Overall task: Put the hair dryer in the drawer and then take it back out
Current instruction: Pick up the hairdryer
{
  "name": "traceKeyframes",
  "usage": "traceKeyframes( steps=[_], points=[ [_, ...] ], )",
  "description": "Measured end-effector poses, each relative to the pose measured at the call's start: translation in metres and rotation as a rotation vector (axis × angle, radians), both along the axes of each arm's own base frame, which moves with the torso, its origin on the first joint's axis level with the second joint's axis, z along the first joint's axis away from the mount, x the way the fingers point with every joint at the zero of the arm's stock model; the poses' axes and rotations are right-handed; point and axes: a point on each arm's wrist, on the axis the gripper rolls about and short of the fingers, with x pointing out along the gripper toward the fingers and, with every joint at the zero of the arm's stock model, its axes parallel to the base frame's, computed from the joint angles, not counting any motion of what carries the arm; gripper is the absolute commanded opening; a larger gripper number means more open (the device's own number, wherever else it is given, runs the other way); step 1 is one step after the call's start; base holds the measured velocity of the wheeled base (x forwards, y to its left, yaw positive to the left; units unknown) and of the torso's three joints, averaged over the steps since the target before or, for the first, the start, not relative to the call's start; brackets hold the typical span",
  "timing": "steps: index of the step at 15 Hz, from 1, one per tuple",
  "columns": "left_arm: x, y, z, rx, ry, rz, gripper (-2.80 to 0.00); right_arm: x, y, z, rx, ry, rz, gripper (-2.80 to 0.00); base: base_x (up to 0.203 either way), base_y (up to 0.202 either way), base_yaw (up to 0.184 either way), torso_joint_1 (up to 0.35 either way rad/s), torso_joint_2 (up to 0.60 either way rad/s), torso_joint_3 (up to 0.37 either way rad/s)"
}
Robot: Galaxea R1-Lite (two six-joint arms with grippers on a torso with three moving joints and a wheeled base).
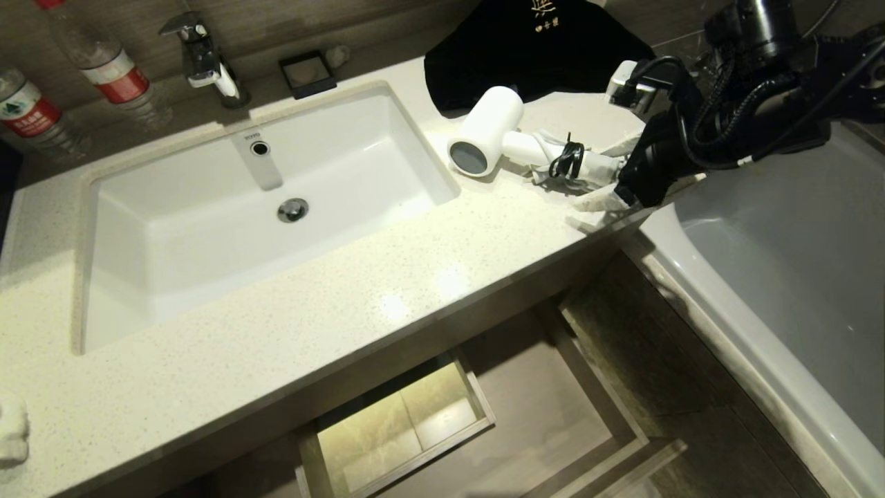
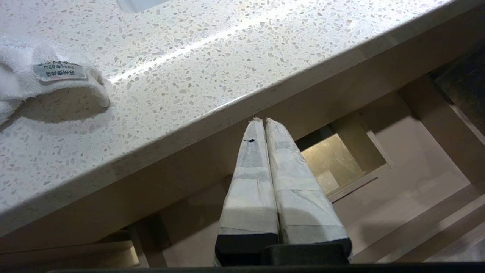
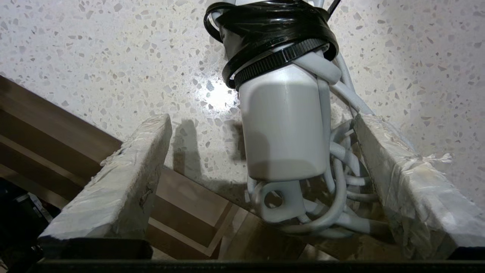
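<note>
The white hair dryer (image 1: 487,128) lies on the speckled countertop (image 1: 387,290) to the right of the sink, its grey round end facing the basin. Its handle (image 3: 284,129) and the cord bundled by a black tie point toward my right gripper (image 1: 608,176). That gripper (image 3: 261,121) is open, its taped fingers on either side of the handle end. The cord loops lie against one finger, and a gap shows on the other side. The drawer (image 1: 546,415) stands pulled out below the counter, and nothing lies in it. My left gripper (image 2: 262,120) is shut and empty, just below the counter edge.
A white sink (image 1: 228,228) with a faucet (image 1: 204,59) fills the counter's left. Two water bottles (image 1: 110,69) stand behind it, and a black bag (image 1: 532,48) lies behind the dryer. A bathtub (image 1: 781,263) borders the right. A white towel (image 2: 45,79) lies near the counter's front left.
</note>
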Motion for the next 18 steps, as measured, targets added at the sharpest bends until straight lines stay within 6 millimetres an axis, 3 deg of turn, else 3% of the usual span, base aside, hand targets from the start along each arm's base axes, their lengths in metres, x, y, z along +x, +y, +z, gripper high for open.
traceKeyframes(
  steps=[11, 18],
  points=[
    [0.0, 0.0, 0.0, 0.0, 0.0, 0.0, -2.8, -0.022, -0.013, 0.004, -0.06, 0.077, -0.053, 0.0, 0.0, 0.0, 0.0, 0.0, 0.0, 0.0],
    [0.0, 0.0, 0.0, 0.0, 0.0, 0.0, -2.8, -0.023, -0.012, 0.017, -0.029, -0.019, -0.048, 0.0, 0.0, 0.0, 0.0, 0.0, 0.0, 0.0]
  ],
)
